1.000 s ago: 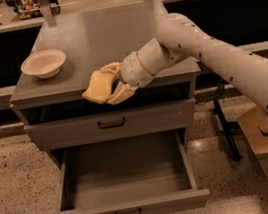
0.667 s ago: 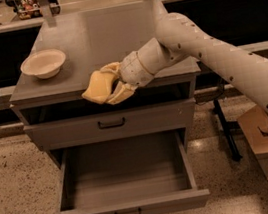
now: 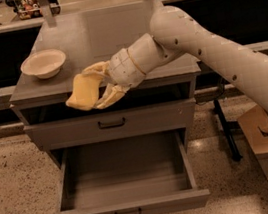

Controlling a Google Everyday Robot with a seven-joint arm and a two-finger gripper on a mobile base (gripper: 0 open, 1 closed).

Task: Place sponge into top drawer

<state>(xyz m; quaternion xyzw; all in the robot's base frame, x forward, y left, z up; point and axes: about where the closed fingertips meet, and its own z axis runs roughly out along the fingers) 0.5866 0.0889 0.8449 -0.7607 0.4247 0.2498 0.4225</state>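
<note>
Upper left: bowl [image 3: 43, 63] sits on the cabinet [image 3: 96, 29] top. Centre-left: sponge [image 3: 83, 91] is clamped between the gripper [image 3: 98, 87] fingers at the cabinet's front edge, apparently clear of the surface. Lower centre: lower drawer [image 3: 127, 209] stands open, well below the sponge.

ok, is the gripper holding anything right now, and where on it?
Yes: the gripper is shut on the pale yellow sponge, pinching its wrist-side end, one finger above and one below, at the front edge of the cabinet top.
</note>
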